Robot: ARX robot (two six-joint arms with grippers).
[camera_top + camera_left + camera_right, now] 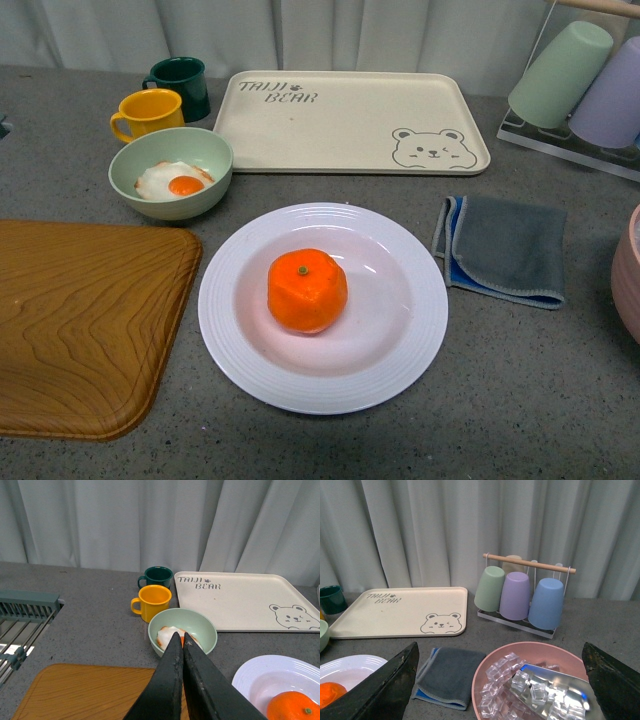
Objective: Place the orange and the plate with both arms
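**A:** One orange (307,290), stem dot up, in the middle of one plate (225,300). The plate lies toward the near edge of the table (520,400), about midway along it.

**B:** And the rest, counted?

**A:** Two mugs at the back left, a yellow mug (147,112) and a dark green mug (180,85). One green bowl (200,195) holds one fried egg (172,182). One bear tray (350,120) lies along the back edge and one wooden tray (85,320) at the near left. One grey cloth (505,250) lies right of the plate. One pink bowl (487,667) of ice holds a scoop (555,687).

**B:** Cups on the rack (517,621)?

**A:** Three for certain: green, lilac and blue. Perhaps a fourth pale one behind, mostly hidden.

**B:** Room to move?

**A:** Bare table along the near edge and at the near right. Only thin strips of table separate the plate's rim from the wooden tray, the green bowl and the cloth.

**B:** Grippers?

**A:** The left gripper (180,639) has its fingers pressed together on nothing, tips toward the green bowl. The right gripper (500,647) is spread wide and empty, with the pink bowl between its fingers.
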